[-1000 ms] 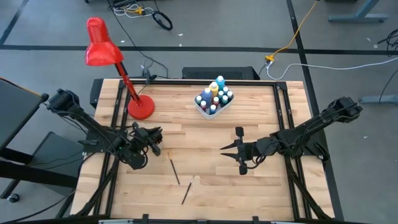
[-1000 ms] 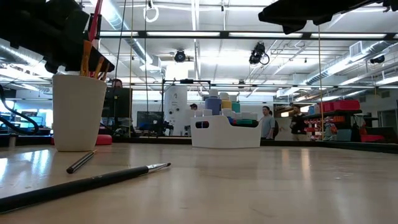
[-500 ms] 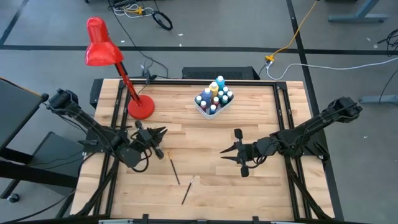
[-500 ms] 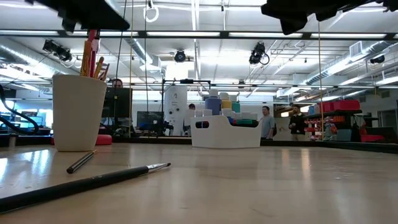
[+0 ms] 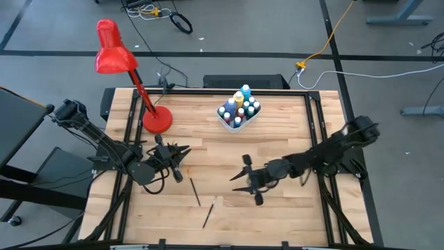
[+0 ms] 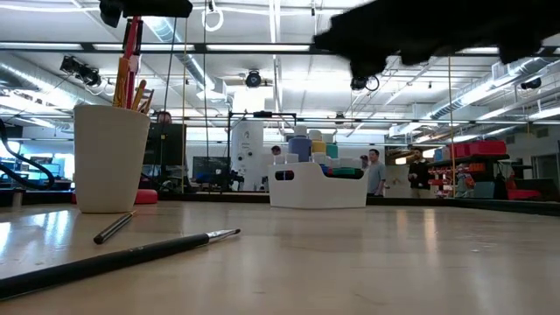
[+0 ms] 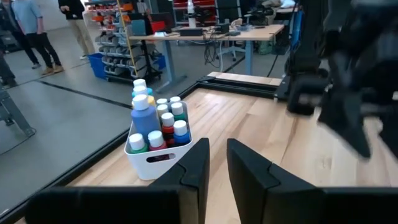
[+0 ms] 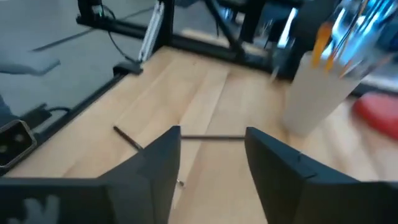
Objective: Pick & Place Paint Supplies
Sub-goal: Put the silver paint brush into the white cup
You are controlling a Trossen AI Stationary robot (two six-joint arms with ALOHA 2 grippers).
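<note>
Since a second ago, the right end effector (image 5: 244, 179) has swung across the counter (image 5: 291, 215) toward the loose paintbrushes, its fingers spreading wider on the way. From above, two paintbrushes (image 5: 195, 191) lie near the counter's front edge, their long axes running roughly front to back, just to the left of the right end effector. The left end effector (image 5: 182, 156) hovers over the beige cup (image 5: 176, 169), its fingers close together with nothing between them that can be seen. The paint bottles (image 5: 238, 110) stand in the white tray (image 5: 225, 123) at the back.

At counter height, the cup (image 6: 110, 157) holds upright brushes, and the nearer brush (image 6: 122, 255) lies flat in front.

Past the left wrist's narrow finger gap, the bottles (image 7: 155, 121) sit well ahead.

Past the right wrist's spread fingers (image 8: 152, 168), a brush (image 8: 127, 137) lies crosswise ahead. The right arm, stretched low, looks the better placed to take it.
</note>
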